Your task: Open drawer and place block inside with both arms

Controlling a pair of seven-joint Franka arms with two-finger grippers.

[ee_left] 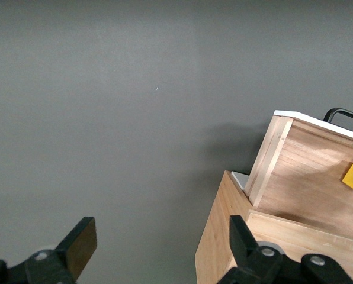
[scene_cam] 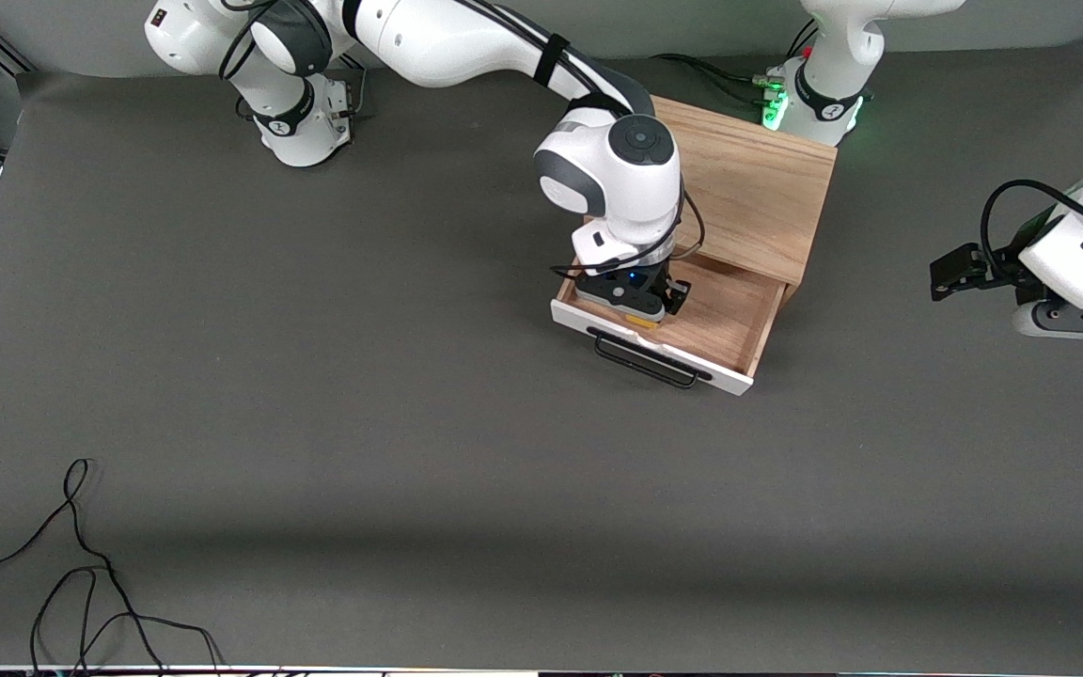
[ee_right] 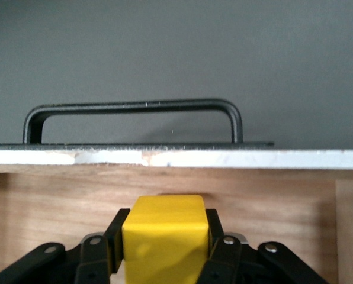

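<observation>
Dark grey surface (scene_cam: 316, 423); drawer (scene_cam: 725, 315) pulled open at center frame, handle (scene_cam: 647, 362) pointing lower-left. Right gripper (ee_right: 164, 260) inside it, clamped on the block (ee_right: 164, 236). Left gripper (ee_left: 159, 248) waits apart at right edge.

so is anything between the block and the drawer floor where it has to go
Nothing visible. The drawer is pulled open, and the right gripper holds the block inside it, just above the bare wood by the white front panel. The left gripper waits open beside the box.

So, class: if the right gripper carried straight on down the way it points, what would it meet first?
Probably the drawer floor: the right gripper, with the block between its fingers, points down into it. The gap left is unclear.
</observation>
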